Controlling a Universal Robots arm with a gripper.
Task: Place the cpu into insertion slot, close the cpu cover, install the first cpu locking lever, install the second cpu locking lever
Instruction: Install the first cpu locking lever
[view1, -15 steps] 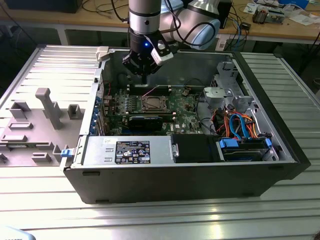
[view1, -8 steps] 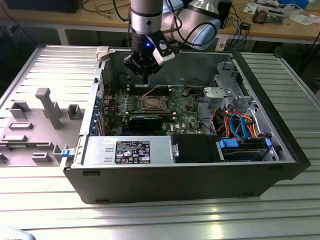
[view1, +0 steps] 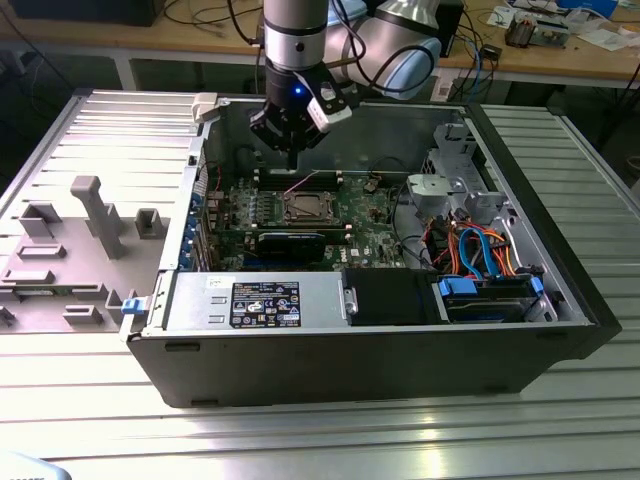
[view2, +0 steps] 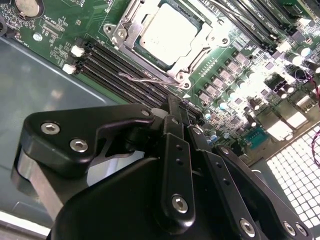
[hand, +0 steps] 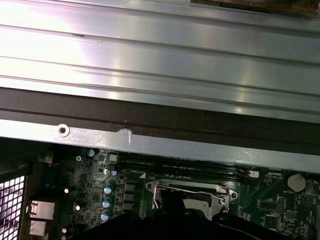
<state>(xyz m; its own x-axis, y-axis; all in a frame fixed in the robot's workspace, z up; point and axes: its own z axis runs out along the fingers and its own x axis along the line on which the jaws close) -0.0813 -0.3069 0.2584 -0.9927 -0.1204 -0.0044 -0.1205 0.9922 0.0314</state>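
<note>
One open computer case lies on the counter. Inside it is one green board with one slot near its middle. In the second wrist view, one cpu sits in the slot, framed by one cover lying flat. One gripper hangs above the board's far edge, just beyond the slot, apart from it. Its jaws look clenched on nothing.
</note>
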